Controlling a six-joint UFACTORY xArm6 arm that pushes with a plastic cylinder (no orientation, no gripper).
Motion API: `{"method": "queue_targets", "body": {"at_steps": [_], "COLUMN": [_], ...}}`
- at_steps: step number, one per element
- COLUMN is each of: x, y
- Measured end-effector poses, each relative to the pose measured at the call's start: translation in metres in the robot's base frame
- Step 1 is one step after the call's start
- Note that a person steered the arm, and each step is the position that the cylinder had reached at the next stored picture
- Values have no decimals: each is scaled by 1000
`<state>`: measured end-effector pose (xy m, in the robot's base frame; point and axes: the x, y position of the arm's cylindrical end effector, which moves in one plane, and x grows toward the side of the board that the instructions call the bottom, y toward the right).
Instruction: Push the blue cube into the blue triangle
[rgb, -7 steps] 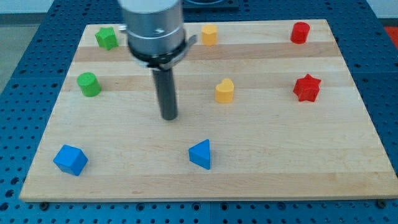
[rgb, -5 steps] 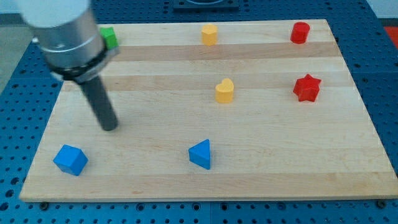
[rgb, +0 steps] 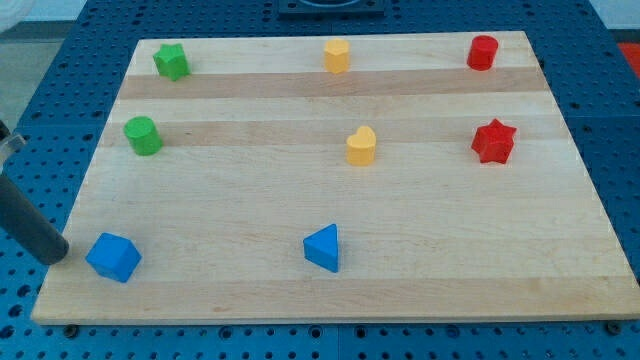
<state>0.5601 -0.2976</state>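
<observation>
At the view's left edge the tip (rgb: 55, 254) of the rod stands just left of the blue cube (rgb: 113, 257), very close to it, though contact cannot be confirmed. The arm carries no pincer, only this rod. Taking the blue cube as landmark: the green cylinder (rgb: 143, 135) is above it, the green star (rgb: 171, 61) higher still. The blue triangle (rgb: 323, 248) lies well to its right, at the same level. Further right and higher are the yellow blocks (rgb: 361, 146) (rgb: 337, 55), then the red star (rgb: 493, 141) and red cylinder (rgb: 482, 52), on the wooden board (rgb: 450, 250).
</observation>
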Motion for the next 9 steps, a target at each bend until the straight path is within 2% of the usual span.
{"method": "queue_targets", "body": {"at_steps": [4,7,9], "x": [24,13,12], "y": [48,63,116]}}
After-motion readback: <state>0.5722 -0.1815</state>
